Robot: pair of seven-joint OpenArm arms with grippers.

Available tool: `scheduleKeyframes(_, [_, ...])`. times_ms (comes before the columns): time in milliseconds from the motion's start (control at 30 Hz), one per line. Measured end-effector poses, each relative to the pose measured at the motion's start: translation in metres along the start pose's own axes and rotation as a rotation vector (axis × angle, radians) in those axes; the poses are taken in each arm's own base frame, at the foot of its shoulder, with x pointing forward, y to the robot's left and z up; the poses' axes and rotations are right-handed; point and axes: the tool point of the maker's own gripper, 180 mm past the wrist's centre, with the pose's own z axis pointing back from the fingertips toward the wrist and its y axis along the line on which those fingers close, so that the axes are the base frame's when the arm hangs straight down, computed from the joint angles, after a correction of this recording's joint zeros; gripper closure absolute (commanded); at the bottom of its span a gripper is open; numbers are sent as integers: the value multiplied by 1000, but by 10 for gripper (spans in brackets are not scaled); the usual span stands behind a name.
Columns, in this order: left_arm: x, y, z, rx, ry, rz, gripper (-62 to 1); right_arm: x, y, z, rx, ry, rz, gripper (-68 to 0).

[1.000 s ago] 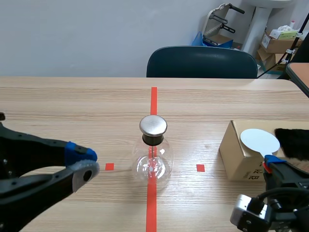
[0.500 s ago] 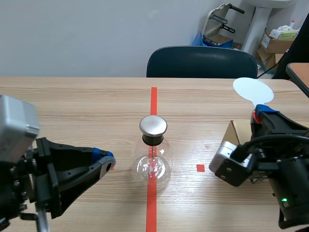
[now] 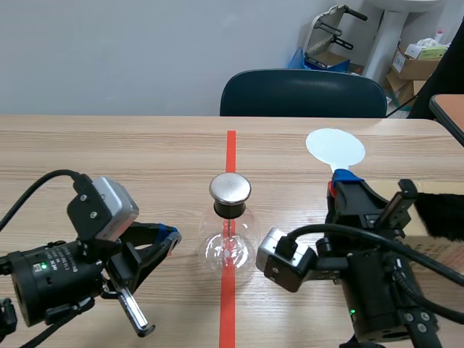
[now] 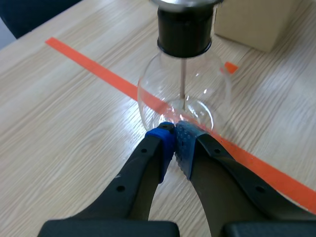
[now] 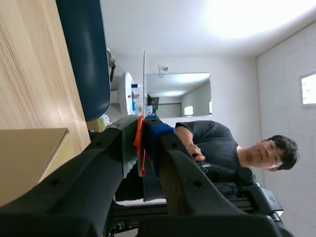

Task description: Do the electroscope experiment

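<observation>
The electroscope [image 3: 230, 233] is a round glass flask with a metal cap [image 3: 230, 187], standing on the red tape line at mid-table. My left gripper [image 3: 168, 236] lies low to its left. In the left wrist view it [image 4: 174, 140] is shut on nothing, its blue pads a little short of the flask [image 4: 183, 91]. My right gripper [image 3: 342, 183] is raised to the right of the flask, shut on the orange handle of a white disc paddle [image 3: 335, 148]. The right wrist view shows the handle [image 5: 140, 145] pinched in that gripper [image 5: 143, 131] and the disc [image 5: 144, 79] edge-on.
A cardboard box [image 3: 436, 250] with a black fur piece [image 3: 441, 214] on it sits at the right, mostly behind my right arm. A dark chair [image 3: 303, 93] stands across the table. A person [image 5: 232, 148] appears in the right wrist view's background.
My right arm has lifted the paddle off the box and carried it left toward the flask. My left gripper has turned and closed in on the flask's left side.
</observation>
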Motion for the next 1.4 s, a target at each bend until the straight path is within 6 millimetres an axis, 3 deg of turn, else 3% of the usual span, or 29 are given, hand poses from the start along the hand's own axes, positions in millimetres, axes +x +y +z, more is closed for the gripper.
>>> scheduleKeyframes(267, [-32,5,-17,37,60,7,-36,2,11,-4,1,15,49,-13])
scheduleKeyframes(700, [-57,12,-43,82,109,17,-36,3,9,-6,-7,23,39,-13])
scheduleKeyframes(1400, [-53,14,-50,84,87,5,-36,3,9,-6,-8,22,39,-13])
